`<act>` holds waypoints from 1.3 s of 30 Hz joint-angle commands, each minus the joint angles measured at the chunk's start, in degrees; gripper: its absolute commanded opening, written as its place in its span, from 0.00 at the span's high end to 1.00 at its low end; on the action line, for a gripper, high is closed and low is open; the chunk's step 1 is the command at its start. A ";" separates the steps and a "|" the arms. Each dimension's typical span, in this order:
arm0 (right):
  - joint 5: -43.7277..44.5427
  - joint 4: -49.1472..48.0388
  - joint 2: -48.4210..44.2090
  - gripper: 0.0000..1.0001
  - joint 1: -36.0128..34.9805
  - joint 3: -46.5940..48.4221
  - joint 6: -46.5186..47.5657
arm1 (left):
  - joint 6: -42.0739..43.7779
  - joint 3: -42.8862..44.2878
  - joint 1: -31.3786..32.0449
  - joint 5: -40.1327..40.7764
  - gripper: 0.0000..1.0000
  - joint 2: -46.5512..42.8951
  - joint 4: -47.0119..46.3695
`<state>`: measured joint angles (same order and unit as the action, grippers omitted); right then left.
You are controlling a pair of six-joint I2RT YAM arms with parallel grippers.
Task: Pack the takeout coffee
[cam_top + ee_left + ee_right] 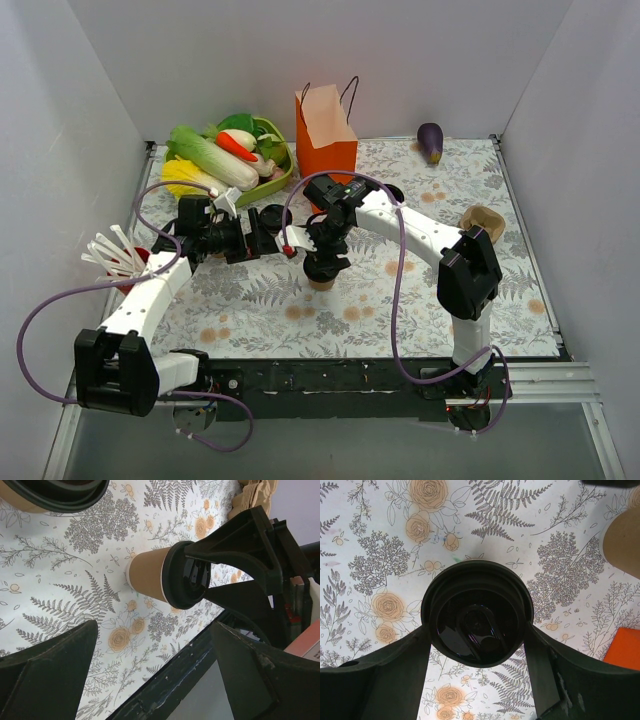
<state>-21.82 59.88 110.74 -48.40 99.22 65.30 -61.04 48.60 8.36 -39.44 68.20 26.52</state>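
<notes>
Standing upright on the floral tablecloth (pixel 300 320) near the table's middle, a lidded kraft coffee cup (pixel 321 277) sits between the fingers of the right gripper (pixel 325 262), which comes down on it from above. In the right wrist view those fingers (pixel 395 675) press the black lid (pixel 477 613) at its 9 and 3 o'clock sides, so the gripper is closed on the lid. At 9 o'clock of the cup, the left gripper (pixel 272 232) has its fingers spread wide with nothing between them; its camera looks past them at the cup. Out at 3 o'clock lies a brown cup carrier (pixel 482 222). Farther back, at 12 o'clock, an orange paper bag (pixel 326 135) stands open, with a green tray of toy vegetables (pixel 232 155) at 10 o'clock and an eggplant (pixel 431 142) at 2 o'clock.
</notes>
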 commanded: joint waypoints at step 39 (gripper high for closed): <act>-3.84 -13.03 -4.83 0.38 0.24 -15.11 -7.46 | -12.27 -9.22 7.28 -7.93 0.13 19.07 -22.39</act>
<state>-26.11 46.50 104.60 -48.03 87.70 58.70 -73.52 39.99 15.62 -49.76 87.07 3.09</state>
